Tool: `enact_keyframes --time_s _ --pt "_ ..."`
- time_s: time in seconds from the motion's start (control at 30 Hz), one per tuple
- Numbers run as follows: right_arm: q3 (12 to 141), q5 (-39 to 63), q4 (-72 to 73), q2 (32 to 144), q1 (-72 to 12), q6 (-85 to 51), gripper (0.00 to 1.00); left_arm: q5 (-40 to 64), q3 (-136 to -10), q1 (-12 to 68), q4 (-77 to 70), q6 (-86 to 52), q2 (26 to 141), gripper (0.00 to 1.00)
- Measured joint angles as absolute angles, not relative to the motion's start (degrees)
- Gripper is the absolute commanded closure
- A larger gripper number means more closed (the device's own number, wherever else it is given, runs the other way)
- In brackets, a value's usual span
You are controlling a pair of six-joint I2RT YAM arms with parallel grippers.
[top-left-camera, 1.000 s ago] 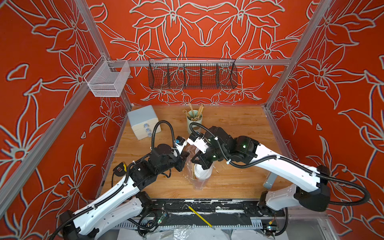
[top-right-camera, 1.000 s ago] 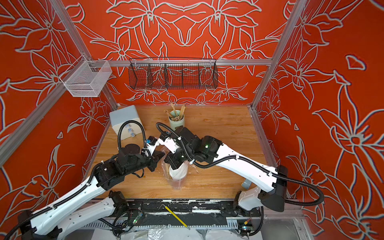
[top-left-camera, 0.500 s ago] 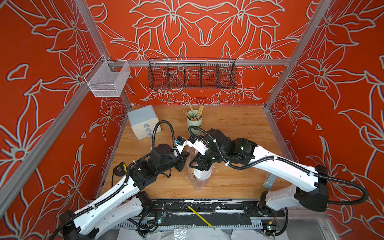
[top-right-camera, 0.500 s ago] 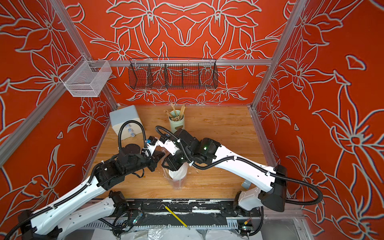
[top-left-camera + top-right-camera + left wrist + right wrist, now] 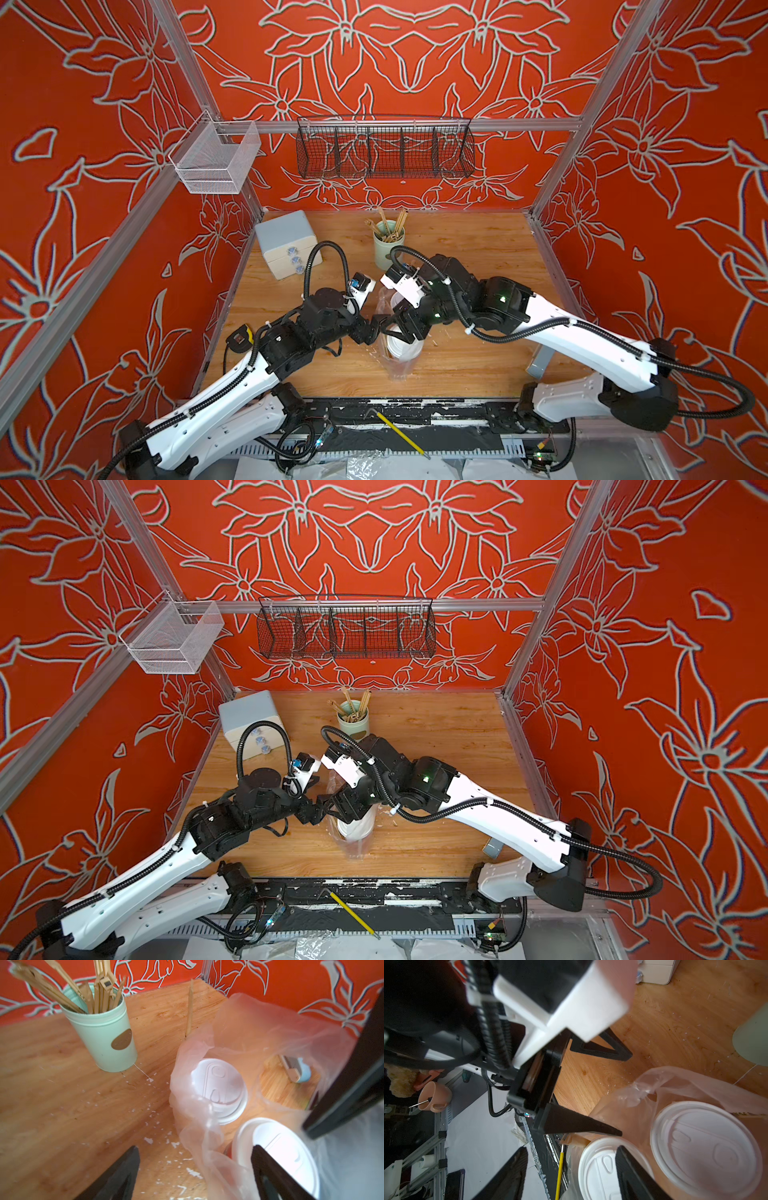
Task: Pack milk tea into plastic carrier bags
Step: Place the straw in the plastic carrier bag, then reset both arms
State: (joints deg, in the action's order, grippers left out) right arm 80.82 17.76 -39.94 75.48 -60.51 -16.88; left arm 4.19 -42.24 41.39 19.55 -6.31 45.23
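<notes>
both cups look bagged, pincers open, handles not gathered

red floral walls on three sides, wooden table (image 5: 478,249) as the work surface. left arm (image 5: 232,395) and right arm (image 5: 582,345) reach in from the near edge and meet mid-table. black wire basket (image 5: 384,151) and white mesh basket (image 5: 214,162) hang on the frame rails. grey drawer box (image 5: 286,245) sits at the back corner.

plastic carrier bag (image 5: 259,1022) stands mid-table, mouth up, thin clear crinkled film rising round the cups. pale green stick holder (image 5: 388,249) is behind it, apart from it.

inside the bag, side by side and close: first cup (image 5: 218,1088) and second cup (image 5: 276,1147), upright, white flat lids on. cup colours are mostly hidden, only a sliver of red shows under the second lid.

left gripper (image 5: 194,1147): jaws spread wide, nothing clamped, one finger over the second cup's lid, loose bag film between the fingers. right gripper (image 5: 572,1148): jaws apart too, no hold on anything i can see, one finger over a lid.

small stuff: handle loop (image 5: 650,1095) flops open, yellow pencil (image 5: 399,432) on the front rail, white crumbs (image 5: 149,1140) on the wood.

progress, my read: loading is done, both drinks are in the bag. left to do: gather the handles if wanted, and back the arms off without dragging film or tipping a cup.
</notes>
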Motion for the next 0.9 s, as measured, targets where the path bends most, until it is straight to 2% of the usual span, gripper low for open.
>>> enact_keyframes --time_s 0.13,0.17,0.33,0.43,0.5,0.6,0.7,0.8,0.9 --pt "80.9 16.7 -39.9 73.7 -60.5 -16.8 0.28 3.6 -42.9 41.5 21.1 -6.3 44.2 0.01" --pt "80.9 16.3 -39.9 73.3 -60.5 -16.7 0.28 3.3 -43.2 41.5 21.3 -6.3 43.8 0.03" --pt "81.1 13.2 -40.1 72.1 -60.5 -16.3 0.24 2.0 -44.3 41.6 21.6 -6.7 40.8 0.03" --pt "82.2 9.1 -40.7 71.3 -60.5 -15.6 0.14 0.8 -45.2 41.6 21.6 -6.7 39.0 0.03" --pt "83.1 4.5 -41.4 70.0 -60.5 -14.8 0.03 -1.1 -46.4 41.6 21.7 -6.9 38.0 0.03" --pt "83.3 -3.2 -41.8 66.9 -59.7 -13.7 0.02 -6.0 -48.1 41.6 21.7 -7.2 37.2 0.03" --pt "81.2 -10.8 -40.5 61.8 -55.2 -12.6 0.03 -14.2 -49.8 41.6 21.1 -7.1 37.5 0.03" --pt "73.8 -16.8 -36.1 54.5 -46.5 -11.2 0.03 -23.1 -51.7 40.6 20.2 -6.9 40.9 0.03" --pt "64.4 -21.6 -31.6 49.4 -38.6 -8.8 0.03 -28.5 -53.4 34.6 20.3 -8.1 46.6 0.03"
